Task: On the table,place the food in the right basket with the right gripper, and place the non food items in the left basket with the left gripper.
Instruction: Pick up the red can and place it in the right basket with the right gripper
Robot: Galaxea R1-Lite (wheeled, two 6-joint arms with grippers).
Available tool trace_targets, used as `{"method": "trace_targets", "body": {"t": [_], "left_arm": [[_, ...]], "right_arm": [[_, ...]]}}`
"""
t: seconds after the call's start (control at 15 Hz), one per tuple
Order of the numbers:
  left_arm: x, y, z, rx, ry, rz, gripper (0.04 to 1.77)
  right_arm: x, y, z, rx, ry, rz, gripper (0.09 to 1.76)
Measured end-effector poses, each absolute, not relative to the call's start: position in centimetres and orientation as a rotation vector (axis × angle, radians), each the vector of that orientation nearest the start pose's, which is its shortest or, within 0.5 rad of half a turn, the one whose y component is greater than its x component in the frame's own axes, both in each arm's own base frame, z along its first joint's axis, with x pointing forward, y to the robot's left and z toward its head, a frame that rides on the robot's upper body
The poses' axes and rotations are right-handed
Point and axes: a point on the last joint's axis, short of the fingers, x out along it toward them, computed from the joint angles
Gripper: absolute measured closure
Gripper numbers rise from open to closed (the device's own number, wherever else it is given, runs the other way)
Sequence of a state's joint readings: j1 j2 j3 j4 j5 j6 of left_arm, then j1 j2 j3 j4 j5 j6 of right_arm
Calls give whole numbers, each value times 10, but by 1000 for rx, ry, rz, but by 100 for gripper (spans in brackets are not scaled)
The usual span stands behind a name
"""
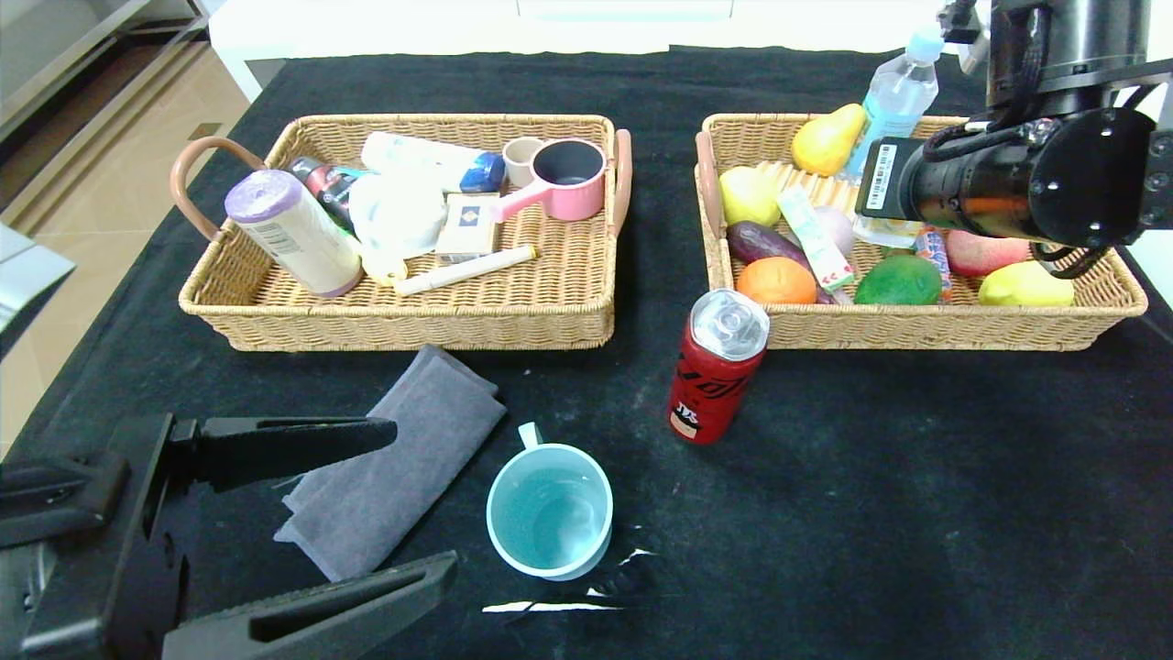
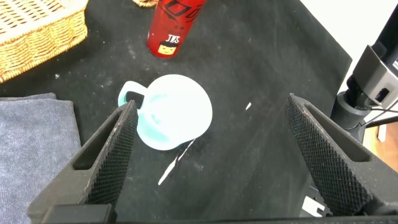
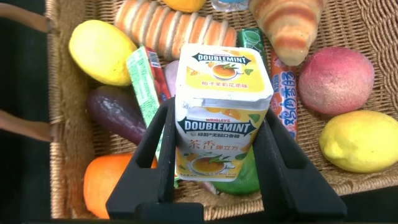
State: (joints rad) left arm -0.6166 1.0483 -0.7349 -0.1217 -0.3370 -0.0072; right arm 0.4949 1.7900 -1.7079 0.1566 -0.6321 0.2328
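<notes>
Right gripper [image 3: 221,146] above the right basket [image 1: 1113,298], jaws clamped on both sides of a Doublemint box [image 3: 222,115] held over the fruit. Left gripper [image 2: 208,155] low over the counter [image 1: 916,504], jaws spread wide and empty, flanking the teal mug [image 2: 173,112]; red can [image 1: 717,367] upright nearby.

A black cloth [image 1: 916,513] lay under the left gripper [image 1: 423,495] and reached out under the right gripper [image 3: 217,118] too. A few thin white scraps [image 1: 550,606] lay on this cloth just beside the left gripper, toward the robot's right. Far beyond both grippers stood a white piece of furniture [image 1: 412,23]. Well to the left of the left gripper, a beige tiled floor [image 1: 110,119] was visible.
</notes>
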Motion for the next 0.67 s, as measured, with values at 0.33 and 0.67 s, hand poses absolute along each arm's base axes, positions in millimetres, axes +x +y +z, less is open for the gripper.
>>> {"method": "trace_targets", "body": {"t": [0.33, 0.67], "left_arm": [[109, -86, 258, 21, 201, -950, 9], [109, -86, 258, 21, 201, -950, 9]], "right_arm": [[314, 151, 324, 93, 197, -169, 104], [315, 151, 322, 91, 199, -170, 66]]}}
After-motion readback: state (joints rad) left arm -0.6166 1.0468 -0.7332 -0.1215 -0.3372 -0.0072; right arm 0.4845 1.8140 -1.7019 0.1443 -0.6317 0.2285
